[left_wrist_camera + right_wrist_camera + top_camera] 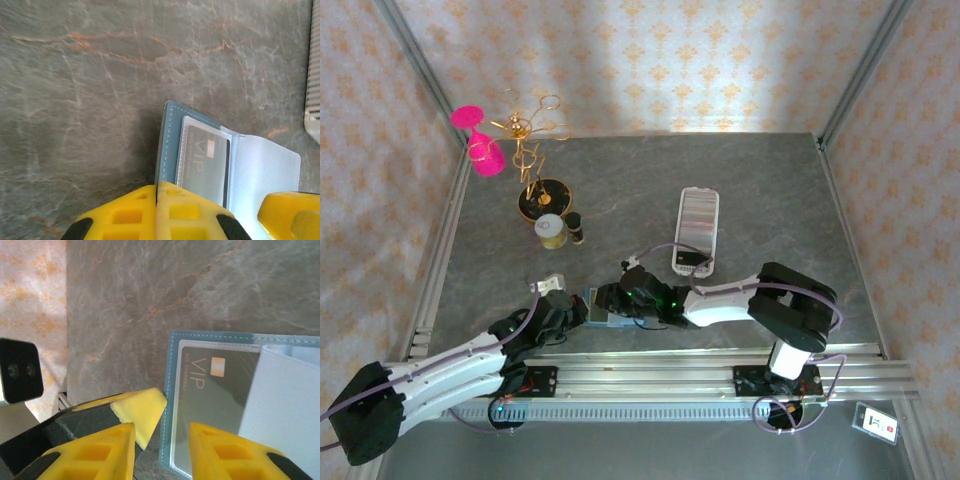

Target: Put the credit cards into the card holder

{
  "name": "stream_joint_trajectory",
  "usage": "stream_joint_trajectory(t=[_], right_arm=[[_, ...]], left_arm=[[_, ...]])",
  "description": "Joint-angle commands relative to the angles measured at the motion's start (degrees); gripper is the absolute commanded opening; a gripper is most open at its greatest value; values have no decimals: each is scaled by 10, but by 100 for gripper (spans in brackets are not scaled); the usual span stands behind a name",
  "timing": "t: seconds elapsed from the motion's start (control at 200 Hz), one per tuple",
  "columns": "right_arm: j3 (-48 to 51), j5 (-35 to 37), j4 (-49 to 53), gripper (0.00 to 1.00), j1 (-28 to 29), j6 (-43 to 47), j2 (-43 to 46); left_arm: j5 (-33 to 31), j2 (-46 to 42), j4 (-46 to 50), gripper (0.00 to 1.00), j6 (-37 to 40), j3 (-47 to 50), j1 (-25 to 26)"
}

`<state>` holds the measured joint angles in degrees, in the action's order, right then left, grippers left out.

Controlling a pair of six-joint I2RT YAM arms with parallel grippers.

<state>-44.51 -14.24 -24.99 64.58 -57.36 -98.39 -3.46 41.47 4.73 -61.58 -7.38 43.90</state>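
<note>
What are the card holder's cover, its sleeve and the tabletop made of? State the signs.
The card holder cover: probably faux leather, matte teal, stitched along its edge. The sleeve: clear glossy plastic, card visible through. The tabletop: stone-look, grey with veins; possibly laminate.

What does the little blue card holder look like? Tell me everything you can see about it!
The card holder is a small teal-blue, leather-look wallet with pale stitching along its edge, open on the grey marbled table. Inside, a clear plastic sleeve shows a dark card marked VIP, and a pale blue-grey leaf folds over beside it. The left gripper has its yellow jaws shut on the cover's left edge; the right gripper has its jaws apart over one corner.
</note>
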Motion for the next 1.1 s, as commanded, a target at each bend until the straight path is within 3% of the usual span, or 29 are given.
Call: stream_joint_trajectory(t=[0.0, 0.17, 0.35, 0.536, 0.761, 0.866, 1.096], right_arm=[[-37, -4, -20, 33, 5, 12, -25], [-73, -23, -37, 33, 4, 14, -62], [-100, -18, -21, 33, 5, 27, -71], [-84, 67, 106, 37, 4, 61, -12], [-38, 138, 231, 42, 5, 73, 42], [-27, 137, 250, 47, 5, 70, 44], [-33, 137, 277, 47, 5, 68, 22]], left_arm=[[-63, -31, 59, 5, -15, 2, 6], [-65, -65, 68, 19, -20, 15, 6], [-90, -94, 102, 20, -23, 16, 6], [-83, -99, 98, 20, -8, 17, 6], [-49, -51, 45, 23, 24, 10, 5], [-36, -15, 21, 23, 35, 6, 5], [-10, 41, -25, 22, 41, 4, 4]])
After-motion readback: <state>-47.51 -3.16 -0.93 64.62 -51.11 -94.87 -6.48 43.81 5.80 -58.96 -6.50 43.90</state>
